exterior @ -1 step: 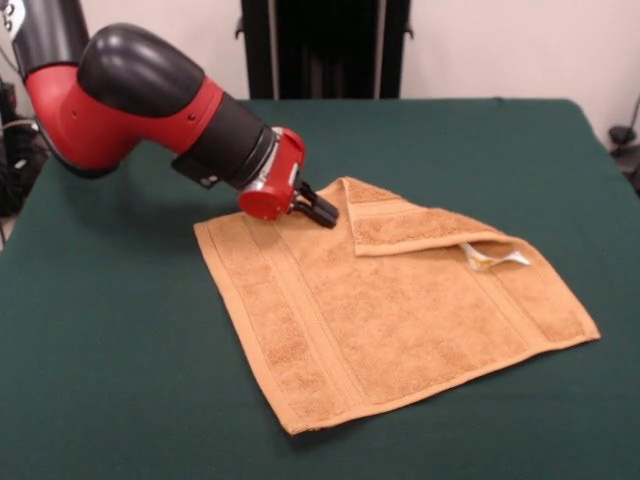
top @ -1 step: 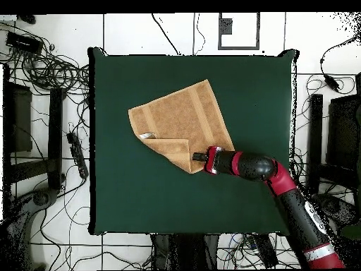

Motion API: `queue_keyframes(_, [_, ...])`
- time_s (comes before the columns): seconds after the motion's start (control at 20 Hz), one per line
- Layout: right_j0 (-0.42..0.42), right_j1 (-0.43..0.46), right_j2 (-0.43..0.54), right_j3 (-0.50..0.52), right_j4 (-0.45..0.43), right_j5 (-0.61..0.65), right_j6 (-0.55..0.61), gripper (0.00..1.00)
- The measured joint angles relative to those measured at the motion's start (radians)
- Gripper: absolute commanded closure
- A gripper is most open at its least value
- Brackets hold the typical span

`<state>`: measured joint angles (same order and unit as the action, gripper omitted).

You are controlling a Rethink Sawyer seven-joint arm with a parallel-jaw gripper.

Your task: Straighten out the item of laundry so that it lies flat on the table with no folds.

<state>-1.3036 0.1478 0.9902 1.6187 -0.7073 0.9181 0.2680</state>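
My orange-tan towel (exterior @ -1 step: 390, 320) sits mid-frame on the green table (exterior @ -1 step: 100, 380), mostly flat, top corner folded over, white tag (exterior @ -1 step: 490, 258) showing.

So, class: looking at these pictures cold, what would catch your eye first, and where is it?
The red and black arm reaching low from the upper left, its gripper at the orange-tan towel. The towel lies mid-table on the dark green table, one far corner folded over beside a white tag.

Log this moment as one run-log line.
gripper: at folded corner, grip state unclear | towel: one corner folded over, white tag showing | table: towel near middle | task: not flat yet
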Motion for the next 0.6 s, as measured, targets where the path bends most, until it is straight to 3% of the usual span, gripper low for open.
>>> queue_keyframes(0.6, [-0.030,0.059,-0.005,-0.021,0.040,0.005,0.000,1.00])
